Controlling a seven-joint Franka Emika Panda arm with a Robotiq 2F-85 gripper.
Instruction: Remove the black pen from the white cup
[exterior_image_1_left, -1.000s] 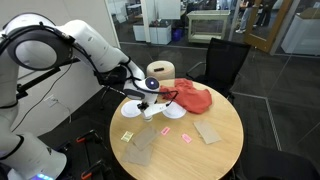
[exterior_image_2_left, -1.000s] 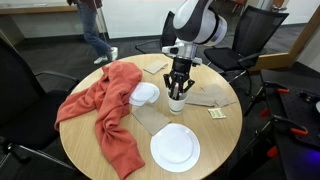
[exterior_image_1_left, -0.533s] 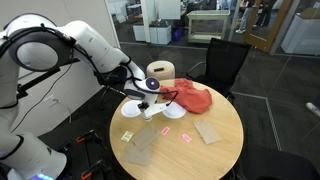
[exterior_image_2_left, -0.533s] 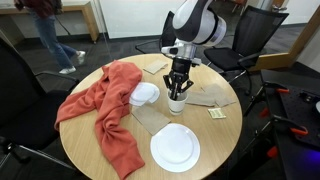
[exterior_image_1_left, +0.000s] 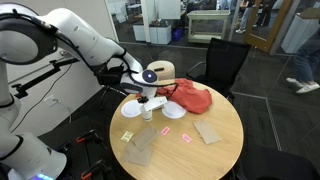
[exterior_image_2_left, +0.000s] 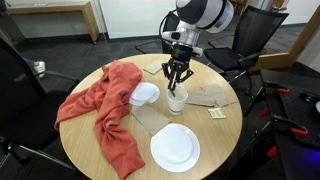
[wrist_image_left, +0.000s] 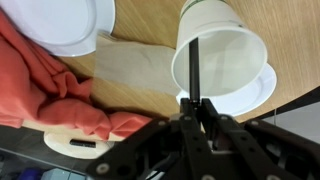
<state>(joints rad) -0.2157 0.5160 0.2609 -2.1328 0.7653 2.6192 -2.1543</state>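
The white cup (exterior_image_2_left: 177, 101) stands upright on the desk (exterior_image_2_left: 215, 135) and holds only the lower part of the black pen (wrist_image_left: 196, 65). The pen stands near vertical, its long axis up and down, its top end clamped between the fingers of the hand (exterior_image_2_left: 178, 78), which hangs just above the cup's rim

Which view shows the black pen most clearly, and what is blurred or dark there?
Wrist view: the black pen is sharp against the bright white cup; the gripper closed on it is dark and soft. Both exterior views: even light, pen too thin to see clearly.
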